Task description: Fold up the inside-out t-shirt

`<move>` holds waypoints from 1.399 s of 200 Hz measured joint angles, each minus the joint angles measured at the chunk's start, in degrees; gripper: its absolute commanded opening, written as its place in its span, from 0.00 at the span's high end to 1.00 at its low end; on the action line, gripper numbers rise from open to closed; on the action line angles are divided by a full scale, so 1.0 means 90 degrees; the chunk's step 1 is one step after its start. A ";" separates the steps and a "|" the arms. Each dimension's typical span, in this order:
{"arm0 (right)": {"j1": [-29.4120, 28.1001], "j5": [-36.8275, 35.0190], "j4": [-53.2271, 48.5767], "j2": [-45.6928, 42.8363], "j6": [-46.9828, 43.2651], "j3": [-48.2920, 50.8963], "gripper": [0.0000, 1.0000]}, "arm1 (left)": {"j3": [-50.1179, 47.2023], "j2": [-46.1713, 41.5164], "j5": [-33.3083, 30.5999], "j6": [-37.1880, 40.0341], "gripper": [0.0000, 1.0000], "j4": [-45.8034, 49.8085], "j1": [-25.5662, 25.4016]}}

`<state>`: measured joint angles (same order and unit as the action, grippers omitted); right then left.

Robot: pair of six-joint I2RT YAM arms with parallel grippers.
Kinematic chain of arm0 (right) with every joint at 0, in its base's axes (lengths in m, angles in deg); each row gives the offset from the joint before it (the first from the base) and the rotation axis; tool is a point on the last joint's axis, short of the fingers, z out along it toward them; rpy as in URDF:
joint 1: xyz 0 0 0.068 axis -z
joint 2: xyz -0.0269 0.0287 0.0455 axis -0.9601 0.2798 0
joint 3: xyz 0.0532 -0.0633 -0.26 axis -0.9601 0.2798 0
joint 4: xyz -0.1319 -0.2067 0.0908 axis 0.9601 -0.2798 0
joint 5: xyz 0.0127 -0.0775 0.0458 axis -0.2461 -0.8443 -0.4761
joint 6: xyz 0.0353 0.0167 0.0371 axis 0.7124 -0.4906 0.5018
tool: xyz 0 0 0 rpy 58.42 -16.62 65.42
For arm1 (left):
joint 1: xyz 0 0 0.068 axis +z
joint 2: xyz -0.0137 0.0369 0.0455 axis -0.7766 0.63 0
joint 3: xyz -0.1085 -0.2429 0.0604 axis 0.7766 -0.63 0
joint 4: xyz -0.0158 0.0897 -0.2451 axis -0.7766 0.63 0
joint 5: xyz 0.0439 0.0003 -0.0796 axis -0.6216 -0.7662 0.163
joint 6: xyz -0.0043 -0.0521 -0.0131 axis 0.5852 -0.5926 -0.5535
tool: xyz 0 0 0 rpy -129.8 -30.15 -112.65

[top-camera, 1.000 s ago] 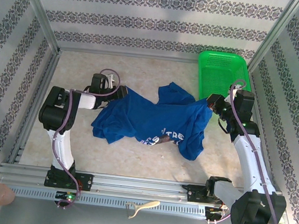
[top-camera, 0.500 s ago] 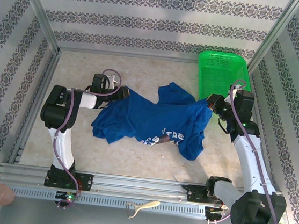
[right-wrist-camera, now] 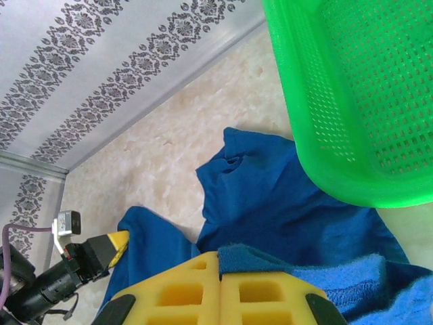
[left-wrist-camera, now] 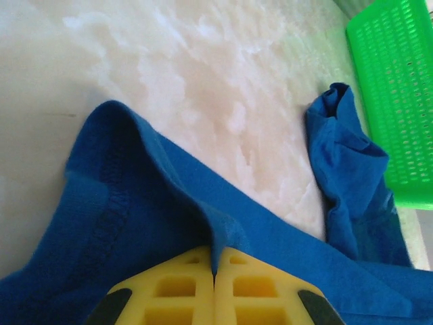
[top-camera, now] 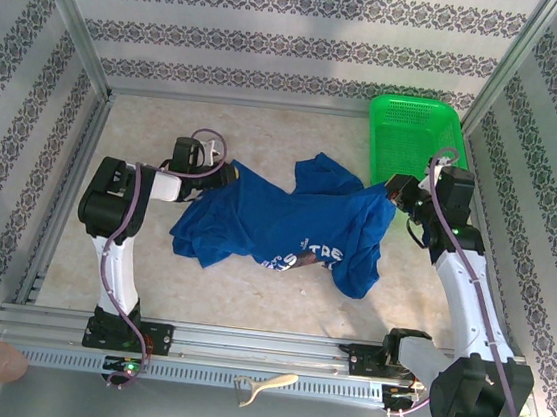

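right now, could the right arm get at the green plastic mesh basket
Probably yes: the green plastic mesh basket sits beside the right claw with nothing between them. But that claw is shut on an edge of the royal-blue cloth t-shirt, which would drag along.

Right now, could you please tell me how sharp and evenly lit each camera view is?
Top external view: even, soft light, the t-shirt sharp with a faint shadow. Left wrist view: the table is washed out by glare, while the t-shirt's hem stitching is crisp. Right wrist view: the green basket glows oversaturated, its mesh still clear.
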<state>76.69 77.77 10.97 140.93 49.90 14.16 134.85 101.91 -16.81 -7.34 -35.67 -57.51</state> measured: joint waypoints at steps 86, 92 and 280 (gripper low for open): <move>0.1183 0.0937 -0.0153 0.0891 0.0894 -0.4231 1.00 | 0.3565 -0.3837 0.0053 -0.1396 1.00 0.1545 0.1644; 0.1265 0.1022 -0.0136 0.0889 0.1013 -0.4537 1.00 | 0.3878 -0.4046 0.0068 -0.1506 1.00 0.1571 0.1746; 0.1059 0.1518 0.0182 0.1209 0.1950 -0.7308 1.00 | 0.5843 -0.3036 0.0138 -0.2613 1.00 0.3016 0.2322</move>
<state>86.22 91.44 12.61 151.82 67.45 -51.61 187.44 74.58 -15.56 -30.86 -8.52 -36.62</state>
